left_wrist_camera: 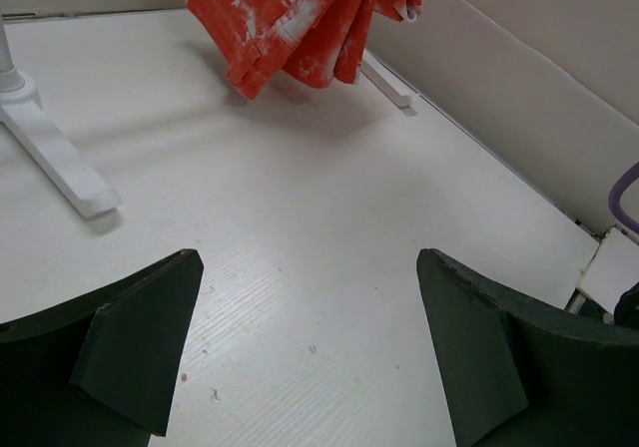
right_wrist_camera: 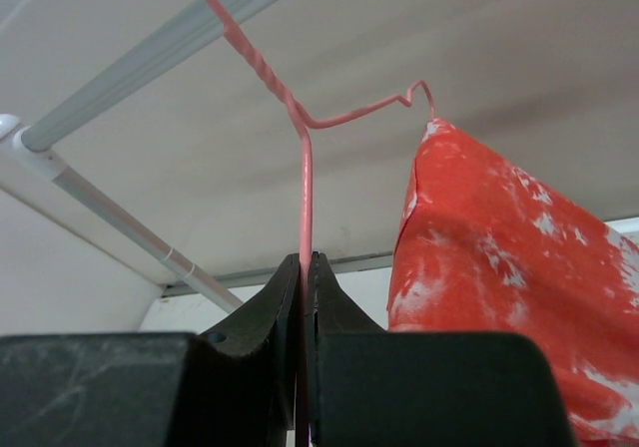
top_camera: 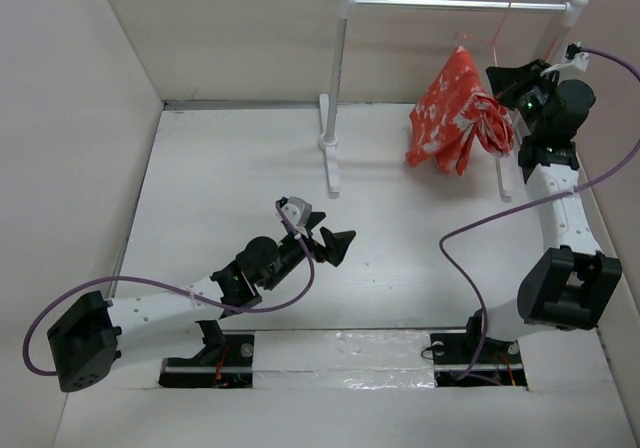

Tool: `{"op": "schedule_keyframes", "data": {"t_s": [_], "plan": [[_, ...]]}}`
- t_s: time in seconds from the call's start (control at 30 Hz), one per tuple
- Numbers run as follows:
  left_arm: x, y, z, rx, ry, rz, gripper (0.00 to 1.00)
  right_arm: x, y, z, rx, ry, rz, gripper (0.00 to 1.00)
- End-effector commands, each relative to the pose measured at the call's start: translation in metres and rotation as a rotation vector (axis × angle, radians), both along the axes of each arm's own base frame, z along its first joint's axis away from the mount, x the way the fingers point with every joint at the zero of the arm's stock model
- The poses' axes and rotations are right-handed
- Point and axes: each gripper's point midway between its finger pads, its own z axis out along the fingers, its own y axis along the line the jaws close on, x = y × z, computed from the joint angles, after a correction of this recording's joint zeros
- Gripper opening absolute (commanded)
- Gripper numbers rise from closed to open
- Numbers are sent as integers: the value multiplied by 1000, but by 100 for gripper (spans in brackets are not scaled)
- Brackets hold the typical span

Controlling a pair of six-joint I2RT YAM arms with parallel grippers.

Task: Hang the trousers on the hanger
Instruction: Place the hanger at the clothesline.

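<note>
The right gripper [right_wrist_camera: 305, 267] is clamped on the thin wire of the hanger [right_wrist_camera: 305, 183], which runs up to the white rail [top_camera: 460, 4]. The trousers [right_wrist_camera: 499, 267] hang draped over it, just beside the jaws. The cloth is judged soft, light and liable to slide, so grip the stiff wire. The left gripper [top_camera: 335, 243] stands spread, empty.

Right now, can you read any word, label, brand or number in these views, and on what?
None can be read in any view.
The trousers carry only white splotches, no letters.
The hanger and the white rail show no markings.
</note>
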Motion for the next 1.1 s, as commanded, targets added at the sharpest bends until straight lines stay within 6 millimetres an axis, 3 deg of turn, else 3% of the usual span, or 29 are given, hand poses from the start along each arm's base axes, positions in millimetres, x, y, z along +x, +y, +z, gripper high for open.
{"op": "schedule_keyframes", "data": {"t_s": [0.0,0.1,0.37,0.47,0.6,0.77,0.9,1.0,1.07], "plan": [[-2,-5,21,-69,-36,-19,89,-34,-4,115,-65,-356,-22,0],[-2,-5,21,-69,-35,-18,89,-19,-10,104,-35,-335,-14,0],[0,-7,18,-60,-29,-16,89,1,-29,112,-32,-342,-41,0],[0,-10,16,-58,-23,-21,89,7,-36,100,-33,-317,-55,0],[1,-11,15,-56,-21,-19,89,16,-43,65,-21,-262,-60,0],[4,-12,12,-48,-14,-10,89,25,-49,36,-19,-219,-45,0],[6,-14,8,-33,-6,-3,89,27,-60,26,-30,-198,-55,14],[7,-14,6,-27,-2,2,90,26,-62,25,-40,-196,-47,32],[9,-13,7,-23,1,14,90,20,-65,30,-52,-202,-53,52]]}}
